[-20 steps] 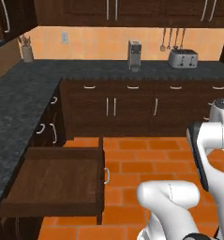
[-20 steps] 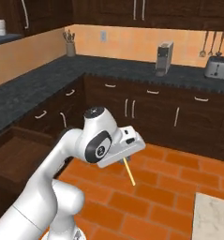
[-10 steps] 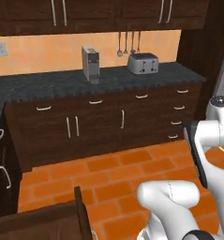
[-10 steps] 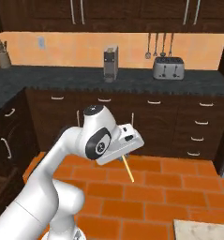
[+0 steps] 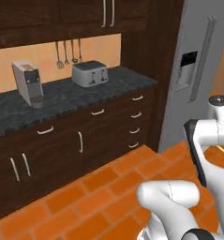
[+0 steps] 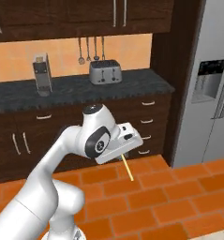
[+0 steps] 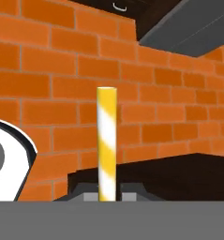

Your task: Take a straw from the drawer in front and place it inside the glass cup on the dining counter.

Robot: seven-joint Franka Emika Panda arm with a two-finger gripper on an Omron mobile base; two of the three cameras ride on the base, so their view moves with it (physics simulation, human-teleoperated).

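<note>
The thin straight straw [image 7: 106, 143] is yellow with slanted white stripes, and in the right base view [image 6: 127, 168] it reads as a plain pale yellow line against the orange brick-patterned floor [image 6: 146, 201] with its greyish grout lines. The far counter [image 6: 80, 89] is black speckled granite over dark brown wooden cabinets [image 6: 48, 136] with silver handles — the wall behind it [image 6: 19, 58] is a warm peach-orange. On it stand a silver toaster [image 6: 105, 71] and a grey-and-silver upright machine [image 6: 41, 74], with a matte silver-grey refrigerator [image 6: 212, 93] to the right — the arm [image 6: 62, 154] is white with dark grey joints.
</note>
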